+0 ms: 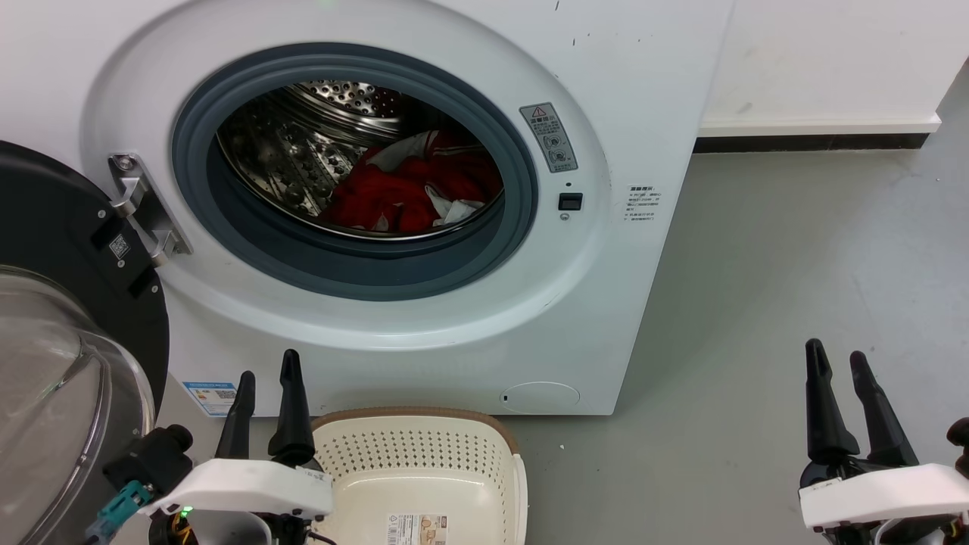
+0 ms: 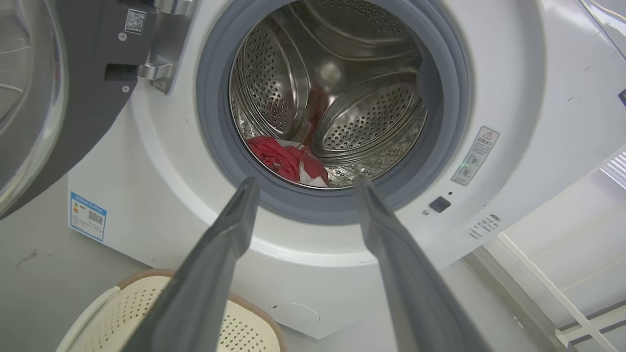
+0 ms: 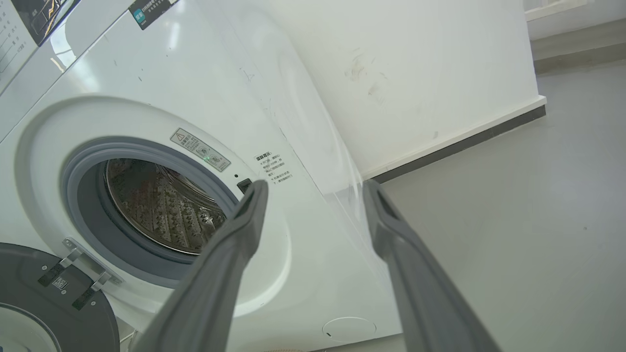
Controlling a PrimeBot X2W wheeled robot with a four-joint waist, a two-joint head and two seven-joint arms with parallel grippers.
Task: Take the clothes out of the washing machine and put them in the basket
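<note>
The white washing machine (image 1: 628,98) stands before me with its black-framed glass door (image 1: 53,363) swung open to the left. Red and white clothes (image 1: 412,189) lie at the bottom of its steel drum, also seen as clothes (image 2: 288,161) past my left fingers. The cream basket (image 1: 424,454) with a brown rim sits on the floor right below the porthole. My left gripper (image 1: 267,386) hangs open and empty beside the basket's left corner. My right gripper (image 1: 839,359) is open and empty over the floor, to the right of the machine. In its own view the right gripper (image 3: 313,188) points at the machine's front right corner.
Grey floor (image 1: 795,288) stretches to the right of the machine up to a white wall with a dark skirting (image 1: 810,141). The open door (image 2: 29,98) fills the space at the left.
</note>
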